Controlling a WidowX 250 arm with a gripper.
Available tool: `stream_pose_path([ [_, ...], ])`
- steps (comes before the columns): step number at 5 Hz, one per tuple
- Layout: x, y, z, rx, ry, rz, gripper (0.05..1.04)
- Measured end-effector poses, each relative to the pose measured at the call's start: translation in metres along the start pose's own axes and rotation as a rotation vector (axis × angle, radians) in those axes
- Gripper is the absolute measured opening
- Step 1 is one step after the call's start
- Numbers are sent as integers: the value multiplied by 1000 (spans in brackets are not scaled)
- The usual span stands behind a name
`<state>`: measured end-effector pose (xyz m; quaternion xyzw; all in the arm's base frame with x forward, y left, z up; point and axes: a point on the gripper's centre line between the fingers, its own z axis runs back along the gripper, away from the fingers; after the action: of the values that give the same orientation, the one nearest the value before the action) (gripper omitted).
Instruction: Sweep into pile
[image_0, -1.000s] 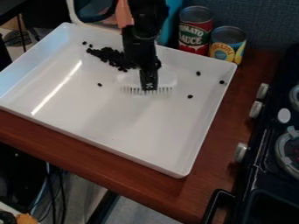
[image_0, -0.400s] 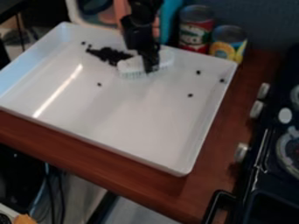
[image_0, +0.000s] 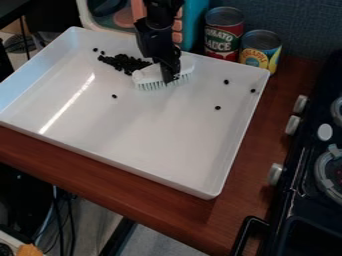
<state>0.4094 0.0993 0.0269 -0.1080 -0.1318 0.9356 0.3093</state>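
- While the gripper (image_0: 171, 78) is clamping the white brush (image_0: 147, 75) between its fingers, the step in hand is seemingly one of gathering loose pieces into the main heap.
- The brush is lying crosswise under the gripper in the upper middle of the white tray (image_0: 150, 135), its left end sitting right by the dark pile (image_0: 125, 63); whether the two are touching, I am not able to tell.
- Its bristles (image_0: 153, 86) are pointing toward the tray's near side, so a good stroke is probably needing them low and level, brushing the floor without bending hard.
- Three stray pieces are waiting on the right (image_0: 226, 82) (image_0: 253, 91) (image_0: 218, 108); the next pass is likely calling for starting beyond them and drawing slowly leftward.
- The rightmost one is resting close to the side wall, where a stiff push is risking a knock against the plastic.
- Another crumb (image_0: 114, 96) is sitting alone below the heap and is wanting a short upward nudge.
- Quick strokes are risking flicked, rolling pieces.
- The pile itself is looking black, grainy and matte, spreading in a slanting band near the far wall, with a few specks (image_0: 95, 49) straggling at its upper left.
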Motion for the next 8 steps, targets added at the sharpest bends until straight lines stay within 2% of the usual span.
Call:
stream_pose_path([
  [1, 7, 0, 2, 6, 29, 29, 685],
  [2, 31, 3, 11, 54, 49, 60, 685],
  [4, 49, 12, 58, 59, 225, -16, 685],
  [5, 61, 15, 63, 58, 276, -120, 685],
  [6, 73, 13, 62, 91, 224, -349, 685],
  [7, 90, 9, 38, 232, 193, -521, 685],
  [8, 95, 12, 40, 336, 107, -660, 685],
])
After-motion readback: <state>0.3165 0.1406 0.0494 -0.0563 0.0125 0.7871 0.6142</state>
